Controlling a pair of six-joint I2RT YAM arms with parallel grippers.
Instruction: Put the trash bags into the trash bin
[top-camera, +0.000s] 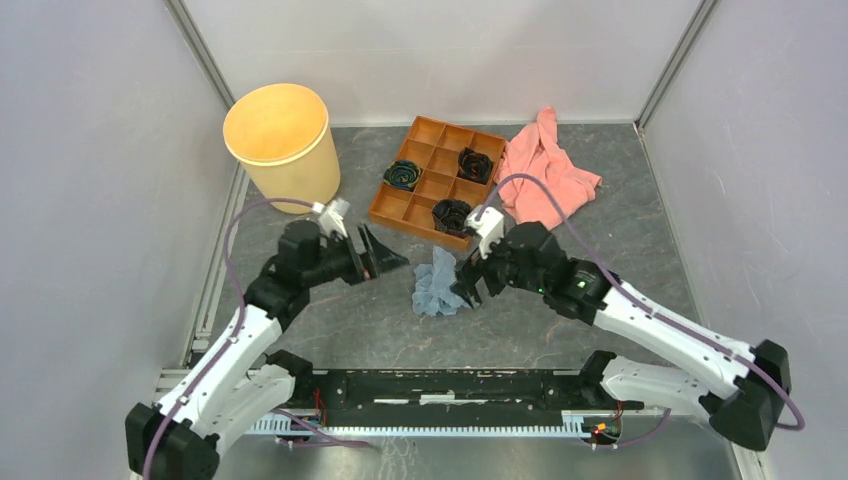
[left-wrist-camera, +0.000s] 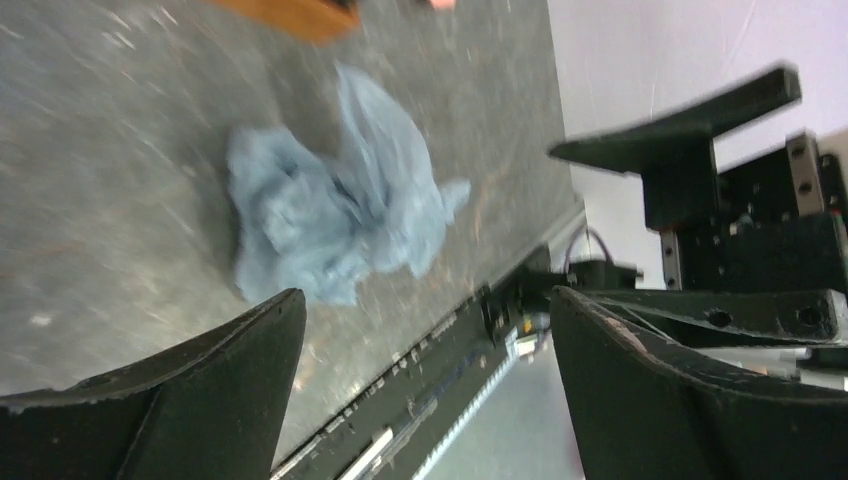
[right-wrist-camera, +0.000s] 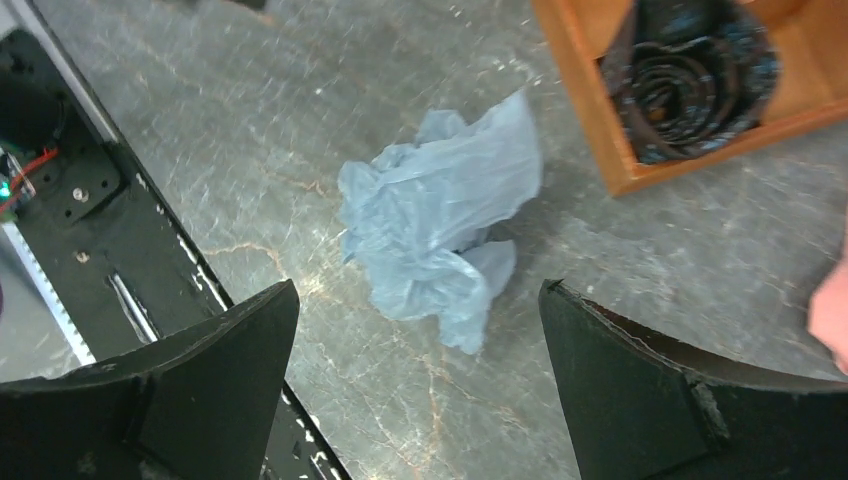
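A crumpled pale blue-grey trash bag (top-camera: 436, 285) lies loose on the grey table between the two arms; it also shows as a wad (left-wrist-camera: 335, 215) in the left wrist view and ahead of the right fingers (right-wrist-camera: 440, 225). The tan-yellow trash bin (top-camera: 283, 138) stands upright at the back left, with nothing visible inside. My left gripper (top-camera: 382, 253) hovers open just left of the bag, jaws wide (left-wrist-camera: 425, 310). On the bag's right side my right gripper (top-camera: 468, 285) is open too (right-wrist-camera: 420, 295), fingertips well above the plastic, nothing between them.
An orange compartment tray (top-camera: 436, 180) with three dark coiled items sits behind the bag. A pink cloth (top-camera: 545, 170) lies at the back right. The black base rail (top-camera: 450, 385) runs along the near edge. White walls enclose the table.
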